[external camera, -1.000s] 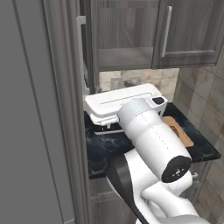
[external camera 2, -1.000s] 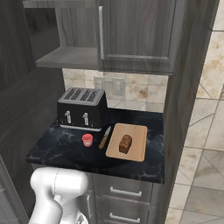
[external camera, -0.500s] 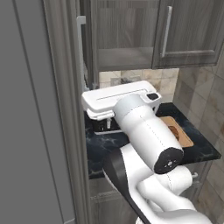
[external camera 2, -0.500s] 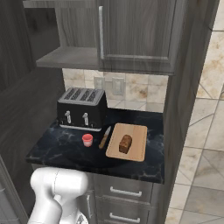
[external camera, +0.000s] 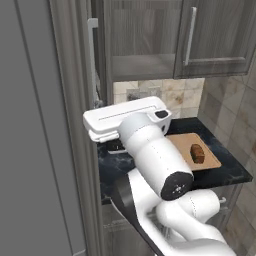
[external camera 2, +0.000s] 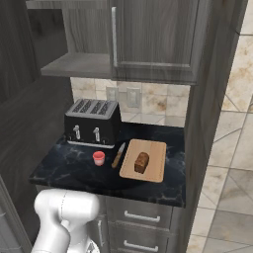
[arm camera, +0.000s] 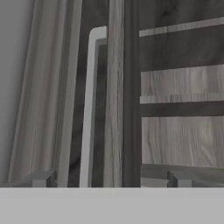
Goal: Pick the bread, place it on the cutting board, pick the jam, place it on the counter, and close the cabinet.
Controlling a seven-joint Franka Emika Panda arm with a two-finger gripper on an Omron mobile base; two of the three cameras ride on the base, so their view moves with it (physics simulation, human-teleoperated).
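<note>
The white arm (external camera: 155, 150) has been swung leftward; the released end effector (arm camera: 111, 178) is aimed at the dark woodgrain cabinet's slim metal handle (arm camera: 89, 105).

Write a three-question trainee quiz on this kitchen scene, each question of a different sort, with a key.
1. True or false: the bread lies on the cutting board.
2. Multiple choice: the jam stands
A. on the cabinet shelf
B. on the counter, in front of the toaster
C. on the cutting board
3. Fill in: the knife lies between the jam and the ____.

Key
1. True.
2. B.
3. Cutting board.
</note>
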